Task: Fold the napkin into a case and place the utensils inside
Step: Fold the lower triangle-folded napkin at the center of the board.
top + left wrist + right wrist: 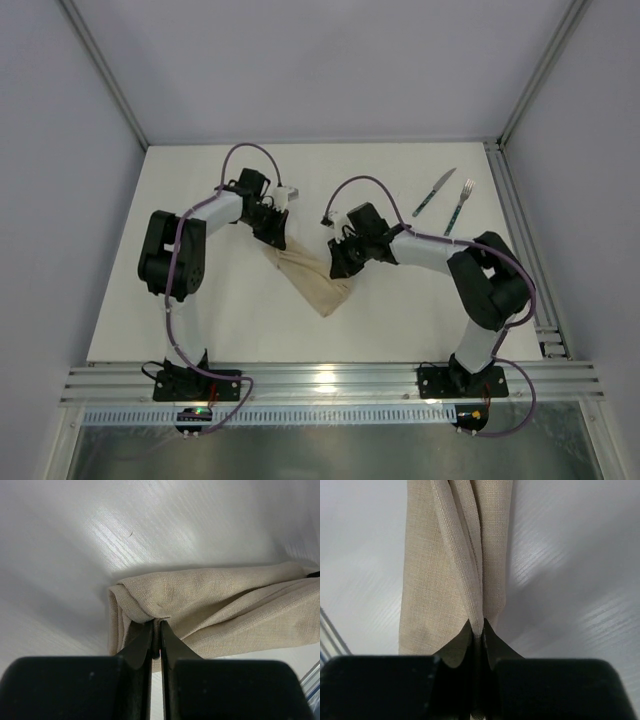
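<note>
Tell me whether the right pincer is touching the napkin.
Touching. The right wrist view shows the right pincer shut on a fold of the napkin, with the cloth pinched tight in its grip.

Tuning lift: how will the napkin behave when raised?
Probably floppy: the napkin bends in a V between the left gripper and right gripper, bunching into soft folds. Likely light; small pinches hold it. Coarse weave should resist slipping.

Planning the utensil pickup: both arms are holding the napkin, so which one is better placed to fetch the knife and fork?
Right. The knife and fork lie far right, just beyond the right gripper; the left gripper pinches the napkin farther from them.
</note>
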### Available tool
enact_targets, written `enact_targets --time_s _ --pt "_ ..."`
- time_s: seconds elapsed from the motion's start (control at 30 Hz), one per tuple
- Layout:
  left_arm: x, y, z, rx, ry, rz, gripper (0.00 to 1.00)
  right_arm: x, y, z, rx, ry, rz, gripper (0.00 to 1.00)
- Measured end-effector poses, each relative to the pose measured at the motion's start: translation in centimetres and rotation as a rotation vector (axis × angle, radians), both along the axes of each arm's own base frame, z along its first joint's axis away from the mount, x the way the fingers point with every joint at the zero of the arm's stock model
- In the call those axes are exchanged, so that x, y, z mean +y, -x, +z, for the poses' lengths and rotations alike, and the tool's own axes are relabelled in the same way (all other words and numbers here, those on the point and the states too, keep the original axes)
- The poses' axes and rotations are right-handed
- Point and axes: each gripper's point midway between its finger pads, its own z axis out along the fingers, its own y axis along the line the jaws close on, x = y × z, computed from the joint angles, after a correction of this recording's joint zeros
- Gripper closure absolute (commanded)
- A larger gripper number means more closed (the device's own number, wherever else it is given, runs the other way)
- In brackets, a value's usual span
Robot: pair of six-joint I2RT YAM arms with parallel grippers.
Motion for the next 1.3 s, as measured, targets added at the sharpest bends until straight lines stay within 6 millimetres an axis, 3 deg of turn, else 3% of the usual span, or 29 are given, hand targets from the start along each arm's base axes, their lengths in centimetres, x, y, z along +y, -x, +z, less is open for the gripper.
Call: enact_targets --time_s 0.13,0.3,0.53,0.7,0.83,0.97,1.1,1.3 --pt "0.0 0.0 0.0 0.004 0.008 0.001 1.00 0.1 0.4 -0.3 -0.109 0.101 -0.035 0.96" --pt "0.2 -0.1 0.0 0.014 0.017 0.011 1.00 -0.6 -0.9 -0.6 -0.279 0.262 -0.095 0.96" --pt "0.4 -1.4 0.0 0.035 0.032 0.045 1.00 -2.2 -7.4 0.8 -0.491 0.430 -0.193 0.96" --pt "0.5 -2.2 0.0 0.026 0.034 0.051 1.00 -1.8 -8.7 2.4 -0.591 0.476 -0.189 0.96" --pt "0.8 -2.3 0.0 0.026 0.035 0.057 1.00 -1.4 -7.2 1.8 -0.629 0.515 -0.147 0.88" --pt "0.8 -2.2 -0.1 0.027 0.051 0.061 1.00 -1.3 -3.3 0.2 -0.637 0.508 -0.077 0.74" --pt "0.8 -2.2 -0.1 0.028 0.059 0.064 1.00 -1.3 -0.5 -1.0 -0.640 0.506 -0.021 0.68" --pt "0.8 -2.2 -0.1 0.019 0.061 0.064 1.00 -1.7 0.2 -0.5 -0.650 0.482 -0.054 0.60"
